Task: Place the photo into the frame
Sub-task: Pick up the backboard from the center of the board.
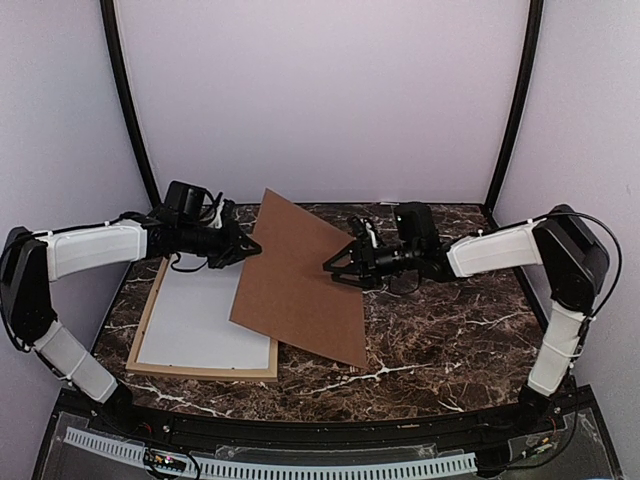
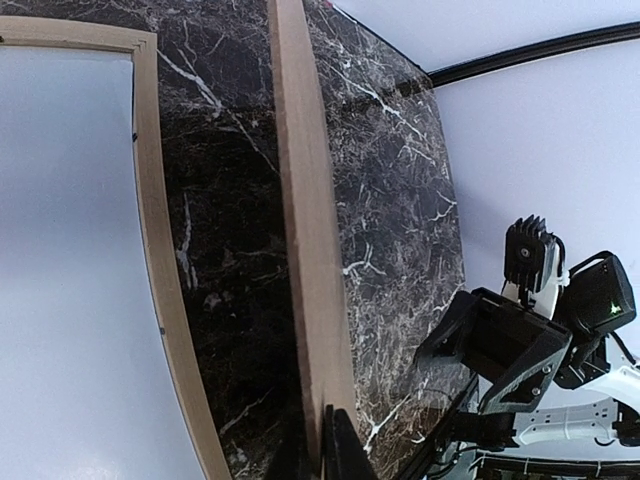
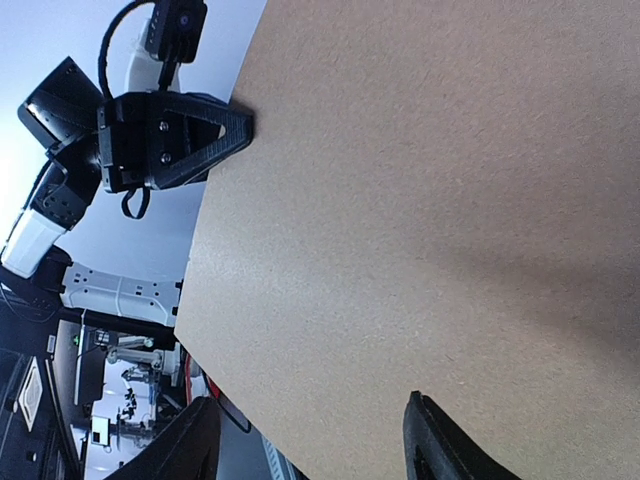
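The frame (image 1: pixel 146 322) of thin light wood lies flat at the table's left, and a plain white sheet (image 1: pixel 205 320) fills it. The photo's beach print shows in no view. A brown backing board (image 1: pixel 300 280) hangs tilted over the frame's right side. My left gripper (image 1: pixel 255 248) is shut on the board's left edge; in the left wrist view the board (image 2: pixel 305 250) runs edge-on into the closed jaws (image 2: pixel 322 452), beside the frame (image 2: pixel 150 200). My right gripper (image 1: pixel 332 265) is open at the board's face (image 3: pixel 420 200), its fingers (image 3: pixel 440 445) spread and gripping nothing.
The dark marble table (image 1: pixel 440 330) stretches to the right of the board. Pale walls with black corner posts (image 1: pixel 125 90) close in the back and sides. Both arms reach inward from the two sides, their grippers facing each other across the board.
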`<state>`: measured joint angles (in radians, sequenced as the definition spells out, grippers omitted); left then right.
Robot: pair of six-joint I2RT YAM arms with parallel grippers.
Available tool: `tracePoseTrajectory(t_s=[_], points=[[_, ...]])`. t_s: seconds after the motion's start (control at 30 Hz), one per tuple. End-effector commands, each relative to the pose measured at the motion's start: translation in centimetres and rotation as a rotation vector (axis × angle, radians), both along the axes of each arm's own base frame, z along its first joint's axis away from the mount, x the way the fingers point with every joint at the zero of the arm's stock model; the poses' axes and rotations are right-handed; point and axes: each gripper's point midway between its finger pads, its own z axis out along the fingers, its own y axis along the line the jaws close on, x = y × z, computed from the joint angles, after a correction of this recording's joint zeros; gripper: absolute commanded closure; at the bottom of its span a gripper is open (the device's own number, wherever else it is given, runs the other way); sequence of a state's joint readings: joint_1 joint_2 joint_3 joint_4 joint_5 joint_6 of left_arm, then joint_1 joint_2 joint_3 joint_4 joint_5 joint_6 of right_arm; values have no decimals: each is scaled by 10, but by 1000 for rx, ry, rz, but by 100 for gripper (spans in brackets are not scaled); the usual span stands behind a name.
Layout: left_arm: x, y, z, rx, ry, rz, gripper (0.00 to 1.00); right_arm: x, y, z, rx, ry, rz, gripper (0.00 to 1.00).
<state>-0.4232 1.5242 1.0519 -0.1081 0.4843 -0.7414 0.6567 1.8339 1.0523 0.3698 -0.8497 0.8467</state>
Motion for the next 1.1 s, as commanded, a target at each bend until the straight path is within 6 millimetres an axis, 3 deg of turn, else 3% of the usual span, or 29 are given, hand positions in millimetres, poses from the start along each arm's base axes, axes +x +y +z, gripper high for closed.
tracePoseTrajectory(t_s=[0.0, 0.3, 0.5, 0.67, 0.83, 1.07], points=[[-3, 9, 42, -111, -118, -10, 100, 6, -17, 31, -3, -113, -42, 36], [-13, 59, 88, -290, -182, 22, 100, 14, -39, 51, -109, -215, -132, 33], [-20, 93, 118, -367, -223, 47, 100, 32, -47, 19, -249, -194, -221, 32], [-20, 137, 145, -323, -296, 143, 100, 45, -47, -15, -379, -183, -294, 32], [-17, 169, 161, -228, -340, 249, 100, 45, -29, -39, -503, -214, -302, 31], [-15, 197, 189, -105, -408, 366, 100, 28, 25, -55, -521, -235, -225, 31]])
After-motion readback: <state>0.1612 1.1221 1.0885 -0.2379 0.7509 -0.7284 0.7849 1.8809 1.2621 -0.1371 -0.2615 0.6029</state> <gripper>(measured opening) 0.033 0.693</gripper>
